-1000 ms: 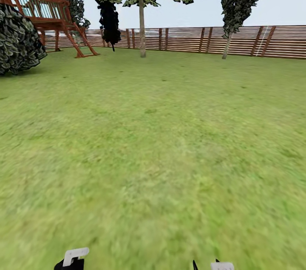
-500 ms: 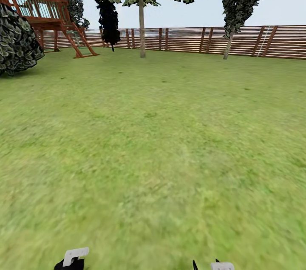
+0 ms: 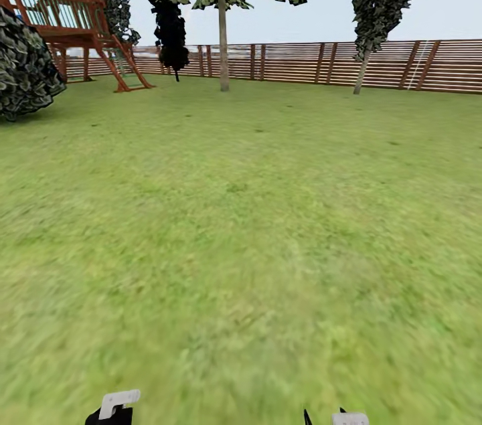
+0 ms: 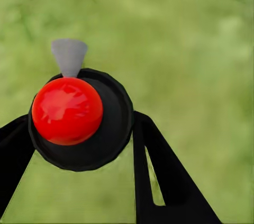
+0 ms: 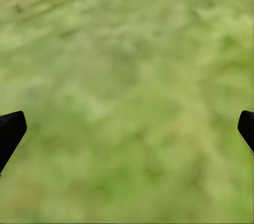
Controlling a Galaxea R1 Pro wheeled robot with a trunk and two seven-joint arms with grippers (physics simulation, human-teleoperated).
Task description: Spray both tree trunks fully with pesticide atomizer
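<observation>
Two trees (image 3: 223,43) (image 3: 365,67) upright just in front of fence (image 3: 294,62), far across floor (image 3: 254,224); play tower (image 3: 63,17) and round bush (image 3: 23,63) well left of trees. Left gripper (image 4: 79,128) clamped on pesticide atomizer (image 4: 79,118): black round body with red knob (image 4: 67,110) and grey nozzle (image 4: 69,56), fingers (image 4: 164,176) touching both sides, grass behind. Right gripper (image 5: 127,128) spread wide, black fingertips (image 5: 10,128) well apart, holding nothing above grass.
</observation>
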